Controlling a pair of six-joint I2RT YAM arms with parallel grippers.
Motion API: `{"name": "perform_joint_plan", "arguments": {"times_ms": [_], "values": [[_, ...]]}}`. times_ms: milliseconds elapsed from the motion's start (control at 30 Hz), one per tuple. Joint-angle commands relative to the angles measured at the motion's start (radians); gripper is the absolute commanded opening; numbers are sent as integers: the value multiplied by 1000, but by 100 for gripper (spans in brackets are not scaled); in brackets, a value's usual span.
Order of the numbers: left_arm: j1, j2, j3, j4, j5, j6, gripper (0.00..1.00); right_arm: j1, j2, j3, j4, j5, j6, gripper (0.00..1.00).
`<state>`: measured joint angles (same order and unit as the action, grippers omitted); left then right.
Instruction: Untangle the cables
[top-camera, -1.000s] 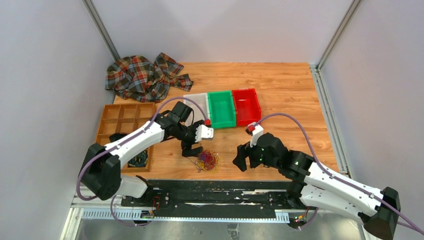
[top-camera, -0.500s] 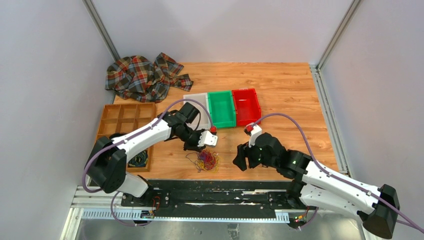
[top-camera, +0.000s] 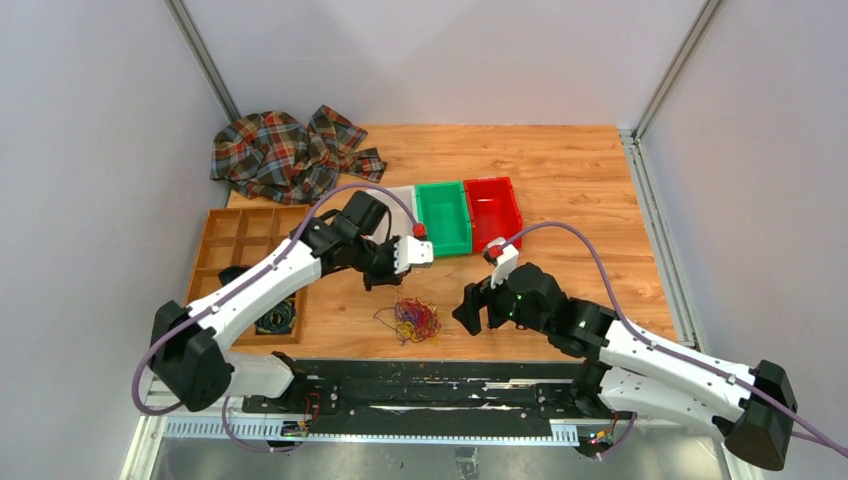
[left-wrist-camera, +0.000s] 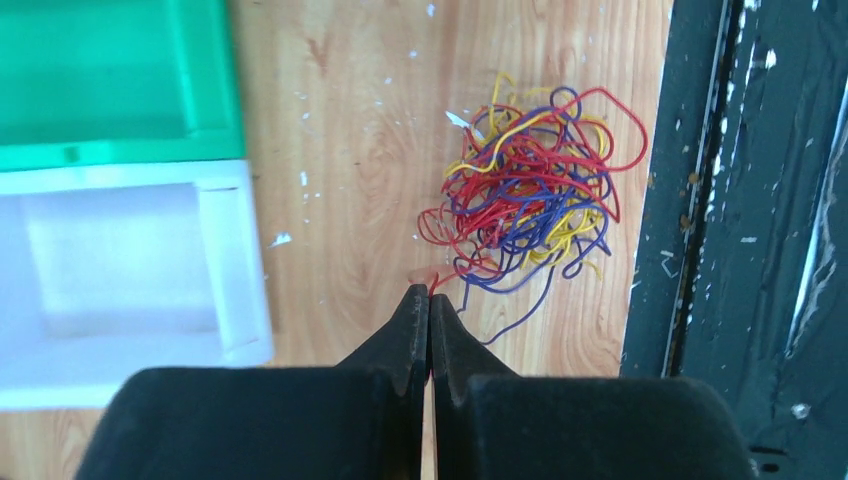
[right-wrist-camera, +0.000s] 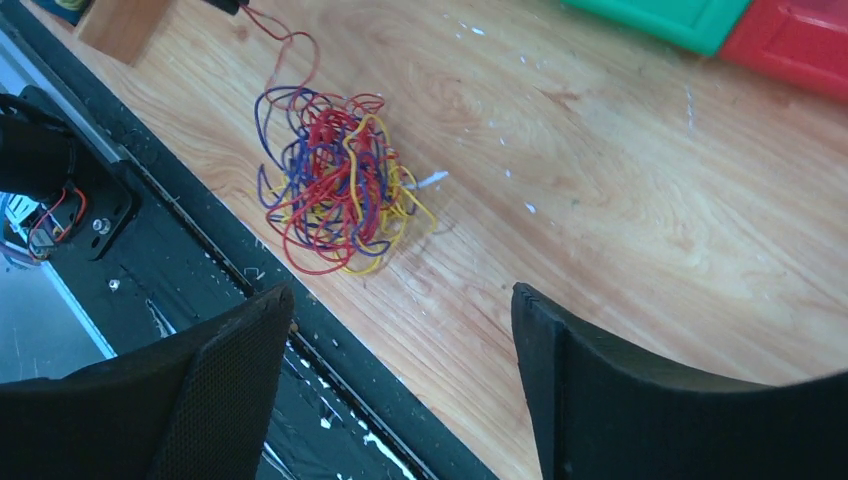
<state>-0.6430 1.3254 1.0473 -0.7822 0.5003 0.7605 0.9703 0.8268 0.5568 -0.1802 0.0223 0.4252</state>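
The left gripper pinches one red strand at the cables' edge, near the tabletop's front edge; the right gripper gapes alongside, empty. Tangle largely intact.

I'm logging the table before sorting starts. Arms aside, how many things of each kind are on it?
plastic bins: 3 (white bin, green bin, red bin)
wooden compartment tray: 1
plaid cloth: 1
tangle of cables: 1
Total: 6
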Motion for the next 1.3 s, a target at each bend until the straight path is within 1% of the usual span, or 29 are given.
{"name": "perform_joint_plan", "arguments": {"times_ms": [0,67,267,533,833,1000,1267], "values": [[-6,-92,44,3,-57,-172,1,63,30,35,112,86,-63,81],[-6,-122,54,2,-56,-224,1,88,60,51,158,106,-85,83],[-6,-182,87,-3,-56,-345,1,155,174,85,327,132,-112,85],[-6,-207,198,-46,-46,-485,1,169,299,160,499,214,-135,85],[-6,-206,256,-94,35,-504,1,169,412,212,634,317,-152,83],[-7,-204,295,-111,73,-512,1,169,467,201,741,337,-152,81],[-6,-183,396,-165,123,-521,1,167,545,194,791,363,-126,80]]}}
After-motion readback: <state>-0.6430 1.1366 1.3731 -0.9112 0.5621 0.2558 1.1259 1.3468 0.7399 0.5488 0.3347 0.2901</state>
